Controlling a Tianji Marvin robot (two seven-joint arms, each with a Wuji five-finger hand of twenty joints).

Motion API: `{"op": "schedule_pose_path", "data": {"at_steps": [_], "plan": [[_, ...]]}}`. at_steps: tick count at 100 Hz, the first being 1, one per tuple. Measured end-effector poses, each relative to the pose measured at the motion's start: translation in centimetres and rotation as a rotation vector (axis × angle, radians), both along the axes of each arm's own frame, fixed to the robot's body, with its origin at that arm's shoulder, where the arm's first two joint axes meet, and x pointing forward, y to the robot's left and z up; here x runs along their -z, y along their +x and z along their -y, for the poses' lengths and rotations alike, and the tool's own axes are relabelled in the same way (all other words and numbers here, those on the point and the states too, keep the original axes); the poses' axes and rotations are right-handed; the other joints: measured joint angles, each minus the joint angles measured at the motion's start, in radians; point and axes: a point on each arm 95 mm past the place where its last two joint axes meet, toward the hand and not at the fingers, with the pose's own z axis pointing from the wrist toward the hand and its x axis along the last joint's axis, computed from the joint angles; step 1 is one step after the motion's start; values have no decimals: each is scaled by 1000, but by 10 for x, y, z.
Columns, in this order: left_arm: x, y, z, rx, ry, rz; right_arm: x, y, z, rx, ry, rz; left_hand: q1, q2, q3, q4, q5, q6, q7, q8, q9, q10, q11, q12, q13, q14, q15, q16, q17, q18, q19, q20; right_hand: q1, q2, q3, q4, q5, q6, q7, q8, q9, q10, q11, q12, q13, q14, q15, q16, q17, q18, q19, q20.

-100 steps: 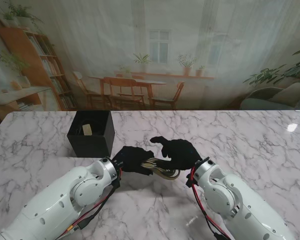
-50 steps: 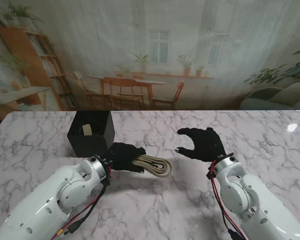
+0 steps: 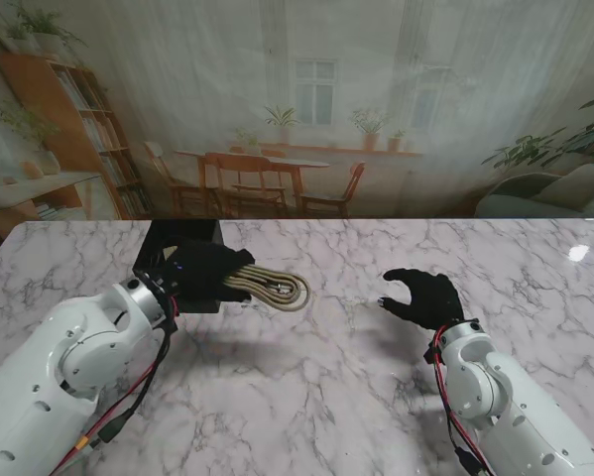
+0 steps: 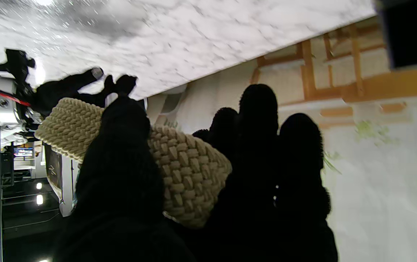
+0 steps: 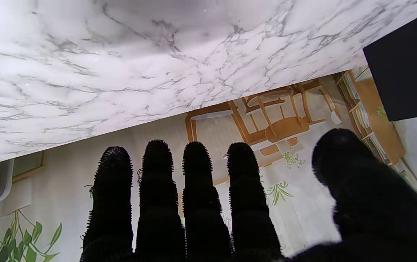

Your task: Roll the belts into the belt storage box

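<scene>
Marble bench [image 3: 376,397] under the cameras, painted dining-room backdrop behind, and the hand-off is done! A second ago both hands were bunched together at mid-bench over the coil; now they're well apart. Left hand [image 3: 205,270] has the rolled belt [image 3: 275,287] clamped all on its own, thumb and fingers wrapped around the cream weave, and it has lifted and swung it away from me, toward the black belt storage box [image 3: 163,256]. The hand now sits right in front of that box, the coil jutting out to the right of it, clear of the bench.

Right hand [image 3: 423,297] has backed off to its own side, fingers spread, nothing in it; its wrist view shows the painted backdrop past the fingertips [image 5: 157,153].

So the rolling looks finished and the roll is holding its shape. What's left, I'd judge, is carrying the coil over the box mouth and dropping it in without letting it spring loose.
</scene>
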Motion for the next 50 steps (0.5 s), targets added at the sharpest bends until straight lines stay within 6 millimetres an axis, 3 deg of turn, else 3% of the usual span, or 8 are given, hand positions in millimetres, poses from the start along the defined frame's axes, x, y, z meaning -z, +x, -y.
{"op": "schedule_pose_path", "data": {"at_steps": [22,50], "plan": [[-47,0,-36,-38,10,134,2,1,1,-13,-33,35,0,0,0,0,0,-1,0,0,0,0,-1,9,0,-1,0,0,-1,-1,0,0,32,-23,65,0,40,-1,30,9,2,-12,21,0,2,-5,0,0,0,-1,0,0],[-85,-1,-74,-96,50,235,3,5,2,-14,-47,32,0,0,0,0,0,-2,0,0,0,-2,-2,10,-11,-6,0,0,-13,-11,0,0,40,-42,87,0,40,-1,30,9,14,-13,27,0,2,-12,0,0,0,-1,0,0]]}}
